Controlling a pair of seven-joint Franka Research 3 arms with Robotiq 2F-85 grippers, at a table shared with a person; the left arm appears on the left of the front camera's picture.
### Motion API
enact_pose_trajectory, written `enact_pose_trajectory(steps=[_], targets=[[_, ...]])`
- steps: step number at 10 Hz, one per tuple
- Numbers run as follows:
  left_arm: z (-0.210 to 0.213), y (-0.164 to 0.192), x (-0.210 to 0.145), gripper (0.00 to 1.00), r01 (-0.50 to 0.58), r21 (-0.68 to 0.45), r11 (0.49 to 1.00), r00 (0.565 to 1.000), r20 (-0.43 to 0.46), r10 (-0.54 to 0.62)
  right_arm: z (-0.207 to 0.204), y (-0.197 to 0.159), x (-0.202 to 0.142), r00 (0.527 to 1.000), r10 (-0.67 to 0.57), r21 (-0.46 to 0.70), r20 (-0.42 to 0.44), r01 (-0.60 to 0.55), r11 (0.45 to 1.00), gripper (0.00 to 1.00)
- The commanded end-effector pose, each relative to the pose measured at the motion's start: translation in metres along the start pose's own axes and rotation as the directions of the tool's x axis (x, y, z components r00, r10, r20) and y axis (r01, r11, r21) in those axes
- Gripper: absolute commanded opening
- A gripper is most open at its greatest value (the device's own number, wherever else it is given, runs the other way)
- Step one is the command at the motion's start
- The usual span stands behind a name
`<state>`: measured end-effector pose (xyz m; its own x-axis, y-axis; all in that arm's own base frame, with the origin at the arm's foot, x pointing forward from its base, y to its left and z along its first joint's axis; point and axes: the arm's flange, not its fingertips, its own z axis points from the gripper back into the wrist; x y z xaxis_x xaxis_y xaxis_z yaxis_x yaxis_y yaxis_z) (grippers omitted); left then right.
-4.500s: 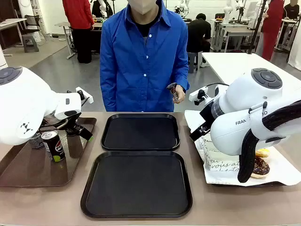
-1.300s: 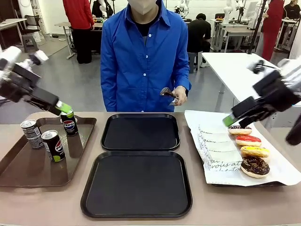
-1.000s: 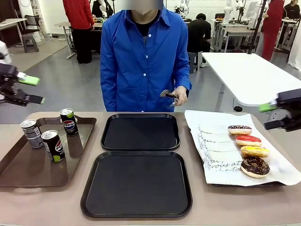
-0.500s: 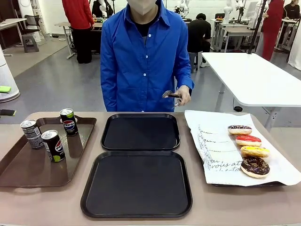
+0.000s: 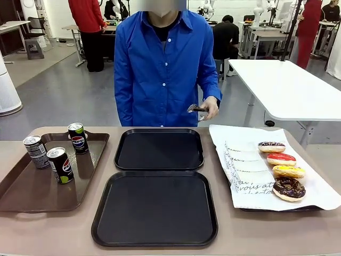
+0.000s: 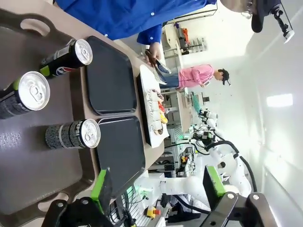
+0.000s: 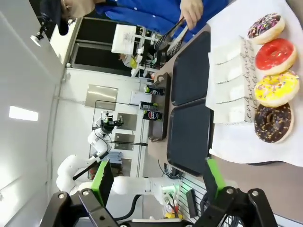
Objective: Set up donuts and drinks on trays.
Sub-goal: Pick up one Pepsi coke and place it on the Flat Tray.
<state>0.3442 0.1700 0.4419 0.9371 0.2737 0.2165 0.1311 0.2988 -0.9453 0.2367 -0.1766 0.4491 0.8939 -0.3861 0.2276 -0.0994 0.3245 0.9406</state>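
Four donuts (image 5: 281, 159) on paper (image 5: 318, 193) | left claw (image 6: 157, 185) apart | right claw (image 7: 158, 178) apart

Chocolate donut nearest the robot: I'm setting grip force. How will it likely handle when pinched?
The chocolate donut looks soft and light, so a hard pinch would probably dent it. Its glossy topping may smear when touched. Lying flat on the white paper, it seems unlikely to roll.
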Motion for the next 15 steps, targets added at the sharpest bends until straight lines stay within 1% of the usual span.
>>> enact_pose_trajectory(steps=[1,2,15], targets=[[-0.006,-0.023,-0.005,1.00,0.095,0.057,0.994,0.994,-0.060,-0.092,0.003,-0.005,0.000,1.000,-0.012,0.019,0.009,0.012,1.000,1.00],[0.000,0.000,0.000,1.00,0.000,0.000,1.000,1.000,0.000,0.000,0.003,-0.005,0.000,1.000,-0.012,0.019,0.009,0.012,1.000,1.00],[-0.001,0.002,0.000,1.00,-0.003,0.012,1.000,1.000,-0.006,0.004,0.003,-0.005,0.000,1.000,-0.012,0.019,0.009,0.012,1.000,1.00]])
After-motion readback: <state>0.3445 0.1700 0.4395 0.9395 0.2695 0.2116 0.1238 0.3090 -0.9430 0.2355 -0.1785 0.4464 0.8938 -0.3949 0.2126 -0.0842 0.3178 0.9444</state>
